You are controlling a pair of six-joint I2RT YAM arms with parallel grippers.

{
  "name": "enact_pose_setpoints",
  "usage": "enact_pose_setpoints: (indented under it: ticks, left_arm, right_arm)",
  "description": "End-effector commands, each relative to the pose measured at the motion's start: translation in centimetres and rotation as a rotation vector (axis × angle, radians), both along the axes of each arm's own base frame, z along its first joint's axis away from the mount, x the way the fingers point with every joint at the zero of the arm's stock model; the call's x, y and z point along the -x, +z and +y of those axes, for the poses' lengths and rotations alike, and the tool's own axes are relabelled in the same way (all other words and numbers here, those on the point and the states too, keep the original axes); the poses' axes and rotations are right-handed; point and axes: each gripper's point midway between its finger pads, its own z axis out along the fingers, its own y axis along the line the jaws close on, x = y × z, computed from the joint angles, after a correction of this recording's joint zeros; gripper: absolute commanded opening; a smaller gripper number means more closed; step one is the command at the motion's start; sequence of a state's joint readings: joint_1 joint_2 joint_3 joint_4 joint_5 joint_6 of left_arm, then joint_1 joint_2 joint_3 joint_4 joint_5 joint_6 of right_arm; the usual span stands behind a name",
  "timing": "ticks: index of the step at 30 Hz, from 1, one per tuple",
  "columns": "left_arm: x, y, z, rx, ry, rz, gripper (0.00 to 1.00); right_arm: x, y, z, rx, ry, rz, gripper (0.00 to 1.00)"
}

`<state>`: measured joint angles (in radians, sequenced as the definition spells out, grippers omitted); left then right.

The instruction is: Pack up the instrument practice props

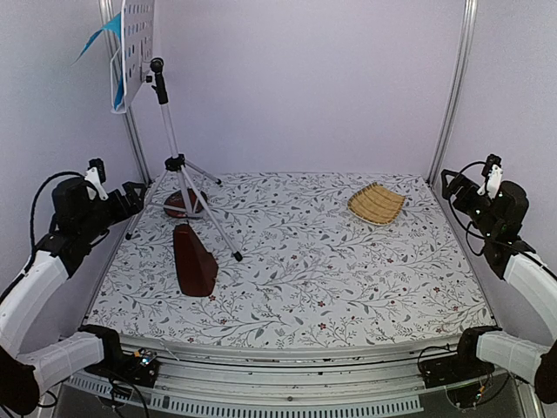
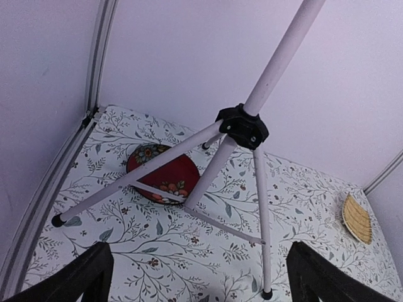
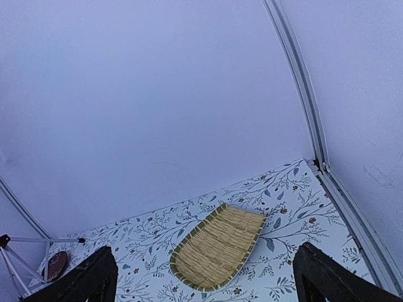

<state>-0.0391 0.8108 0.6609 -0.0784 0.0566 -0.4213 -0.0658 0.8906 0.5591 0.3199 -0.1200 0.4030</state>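
Music stand [image 1: 175, 162] looks light but tippy, I'd grab its stiff pole [image 2: 283, 56] low; both arms' jaws are apart.

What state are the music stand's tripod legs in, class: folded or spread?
Spread. The music stand stands upright, its three legs splayed from the black hub down to the floral table.

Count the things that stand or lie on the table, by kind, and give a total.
Stand: 1
Metronome: 1
Red dish: 1
Woven tray: 1
Total: 4
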Motion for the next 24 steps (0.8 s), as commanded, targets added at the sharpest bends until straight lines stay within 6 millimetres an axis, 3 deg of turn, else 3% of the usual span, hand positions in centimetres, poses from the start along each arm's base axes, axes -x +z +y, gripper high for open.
enact_pose_setpoints:
  ticks: [1, 7, 9, 13, 17, 21, 24]
  left_arm:
    - [-0.1, -0.5, 0.5, 0.032, 0.033, 0.05, 0.98]
    - [-0.3, -1.3, 0.4, 0.063, 0.039, 0.081, 0.98]
    - [-0.6, -1.3, -0.6, 0.07, -0.016, 0.087, 0.98]
    - [-1.1, -1.1, -3.7, 0.058, -0.176, 0.093, 0.95]
    - [-1.1, -2.2, -7.6, -0.009, -0.303, 0.183, 0.92]
    - [0.4, -3.8, -11.8, -0.08, -0.439, 0.264, 0.9]
    - [1.9, -4.0, -13.8, -0.096, -0.504, 0.27, 0.9]
  right_arm:
    - [0.4, 0.9, -0.1, -0.008, -0.002, -0.016, 0.99]
    - [0.4, 0.7, 1.5, 0.026, 0.087, -0.009, 0.99]
    - [0.5, 0.5, 1.9, 0.033, 0.115, -0.003, 0.99]
    - [0.4, 0.0, 2.8, 0.037, 0.168, 0.015, 0.99]
    - [0.0, -0.9, 3.8, 0.034, 0.23, 0.043, 0.99]
    - [-0.5, -1.9, 4.5, 0.026, 0.277, 0.074, 0.99]
    - [-0.9, -2.5, 4.8, 0.018, 0.299, 0.092, 0.99]
